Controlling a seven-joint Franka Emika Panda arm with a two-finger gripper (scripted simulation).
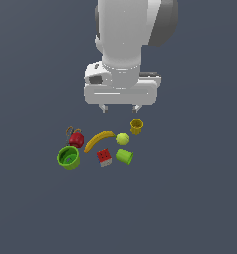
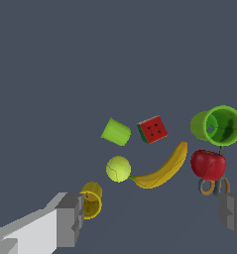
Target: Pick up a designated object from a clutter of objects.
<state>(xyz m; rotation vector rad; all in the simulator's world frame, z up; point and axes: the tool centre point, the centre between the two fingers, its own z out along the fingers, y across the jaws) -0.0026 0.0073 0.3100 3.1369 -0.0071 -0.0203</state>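
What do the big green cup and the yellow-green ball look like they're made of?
Big green cup: probably smooth plastic, judging by its uniform glossy green colour and thin walls. Ball: likely a felt tennis ball; the wrist view shows a faint curved seam. Renders leave both uncertain.

- White, rounded arm segments with a darker grey joint cap behind.
- White, boxy claw (image 1: 120, 107) body, with a dark panel on its side.
- Short, blocky grey fingertips (image 2: 70, 220).

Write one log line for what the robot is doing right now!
phase: pre-grasp | fingers: open, empty, above clutter | target: big green cup, upright, untouched, at exterior view's left, beside red apple
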